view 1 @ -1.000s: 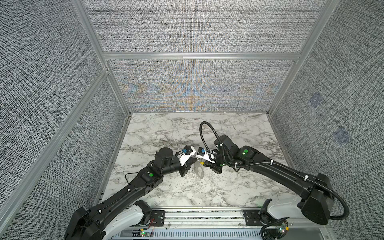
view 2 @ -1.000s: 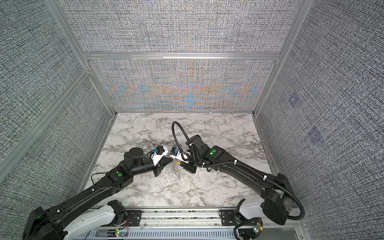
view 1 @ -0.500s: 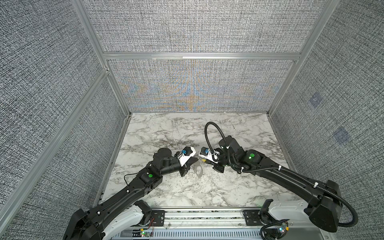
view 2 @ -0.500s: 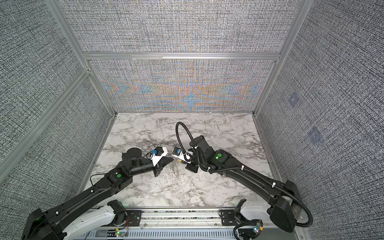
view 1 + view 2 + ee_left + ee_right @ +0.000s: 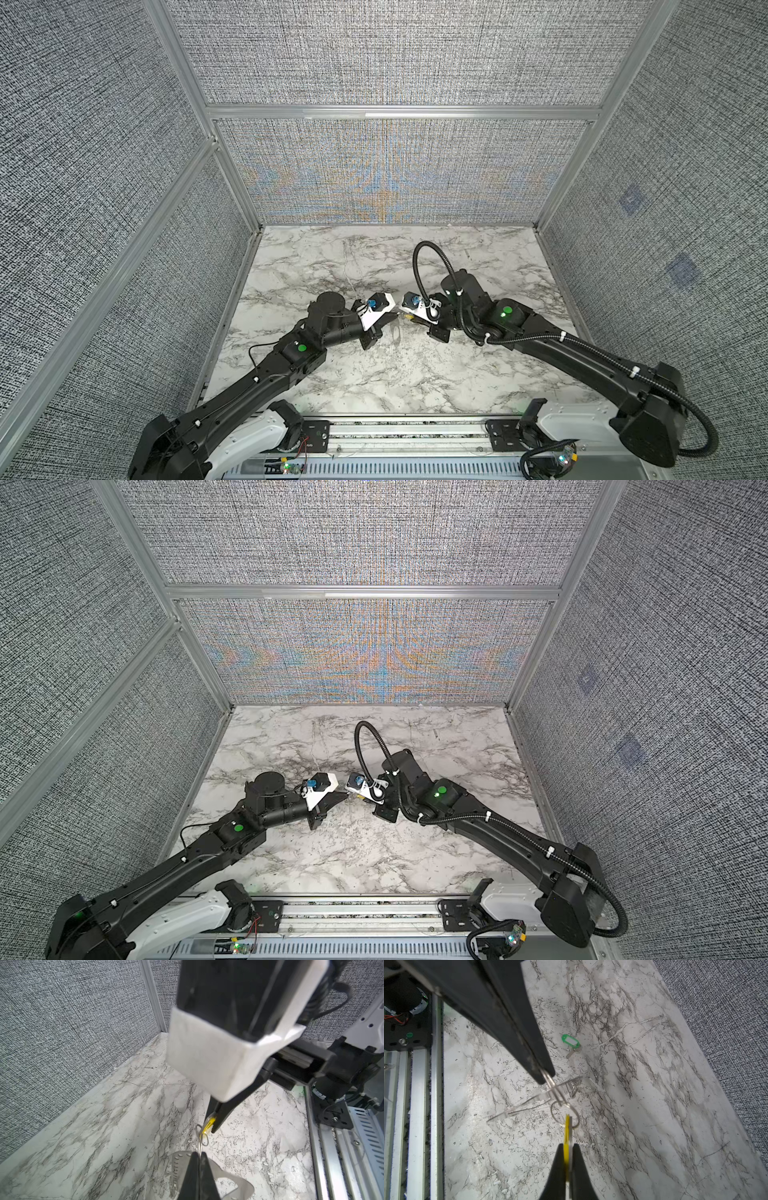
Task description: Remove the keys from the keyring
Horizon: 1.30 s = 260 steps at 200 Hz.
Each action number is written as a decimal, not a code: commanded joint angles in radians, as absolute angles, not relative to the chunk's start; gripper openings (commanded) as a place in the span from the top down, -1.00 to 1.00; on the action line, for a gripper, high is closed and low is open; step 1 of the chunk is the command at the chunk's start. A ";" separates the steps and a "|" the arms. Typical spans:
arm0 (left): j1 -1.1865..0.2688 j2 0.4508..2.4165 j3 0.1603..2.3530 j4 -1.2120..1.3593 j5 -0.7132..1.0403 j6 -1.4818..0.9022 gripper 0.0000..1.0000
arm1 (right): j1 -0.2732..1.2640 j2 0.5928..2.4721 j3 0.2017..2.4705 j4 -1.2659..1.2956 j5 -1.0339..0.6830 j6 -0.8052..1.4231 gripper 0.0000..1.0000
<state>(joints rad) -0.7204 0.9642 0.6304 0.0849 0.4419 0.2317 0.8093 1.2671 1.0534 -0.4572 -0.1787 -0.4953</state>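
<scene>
Clamps a wire ring of the keyring in the closed left gripper, above the table. Pinches the yellow-tagged key in the closed right gripper. Shows the green-tagged key lying on that table, apart.

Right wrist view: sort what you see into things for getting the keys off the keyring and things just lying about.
In the job: yellow plastic-tagged key, pinched by the right claw; thin wire ring, pinched by the left claw; flat grey keyring plate threaded on it; green plastic-tagged key, already off.
Just there: white marble tabletop; aluminium rail; grey fabric wall.
</scene>
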 commanded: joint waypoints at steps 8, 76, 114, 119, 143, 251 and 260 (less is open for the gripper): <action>-0.740 0.958 0.646 0.112 0.370 0.273 1.00 | 0.798 1.283 1.067 -0.570 -0.094 -0.487 1.00; -0.788 0.951 0.643 0.159 0.227 0.299 1.00 | 0.798 1.316 1.058 -0.562 -0.215 -0.473 1.00; -0.801 0.944 0.618 0.199 0.200 0.296 1.00 | 0.801 1.327 1.063 -0.542 -0.272 -0.453 1.00; -0.801 0.943 0.617 0.201 0.199 0.296 1.00 | 0.801 1.330 1.063 -0.540 -0.281 -0.453 1.00; -0.802 0.943 0.607 0.210 0.195 0.297 1.00 | 0.802 1.338 1.068 -0.529 -0.290 -0.441 1.00; -0.802 0.975 0.617 0.166 0.089 0.269 1.00 | 0.802 1.288 1.045 -0.527 -0.227 -0.399 1.00; -0.802 0.978 0.623 0.156 0.084 0.264 1.00 | 0.802 1.281 1.045 -0.527 -0.217 -0.399 1.00</action>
